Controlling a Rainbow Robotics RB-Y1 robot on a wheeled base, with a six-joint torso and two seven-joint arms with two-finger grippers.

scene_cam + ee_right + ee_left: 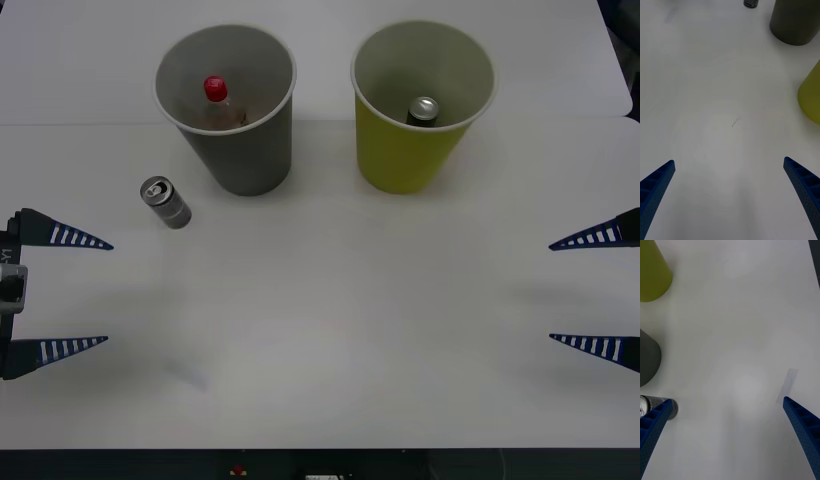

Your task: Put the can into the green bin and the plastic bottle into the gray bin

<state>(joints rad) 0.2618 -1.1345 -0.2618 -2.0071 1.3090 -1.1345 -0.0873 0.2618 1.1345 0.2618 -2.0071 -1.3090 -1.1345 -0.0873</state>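
We judge one can [166, 202] is left to bin: it stands upright on the tabletop [330, 320], just beside the gray bin [232, 110], on the side away from the green bin [415, 110]. The left gripper [85, 290] waits near it with jaws spread wide and empty; the right gripper [575, 290], beyond the green bin, is likewise spread. We should close across the can's round body, lift clear of the gray bin's rim, and release over the green one.

The plastic bottle [218, 103] stands inside the gray bin, mostly hidden below its cap. A second can [422, 110] shows inside the green bin, its lower part hidden.
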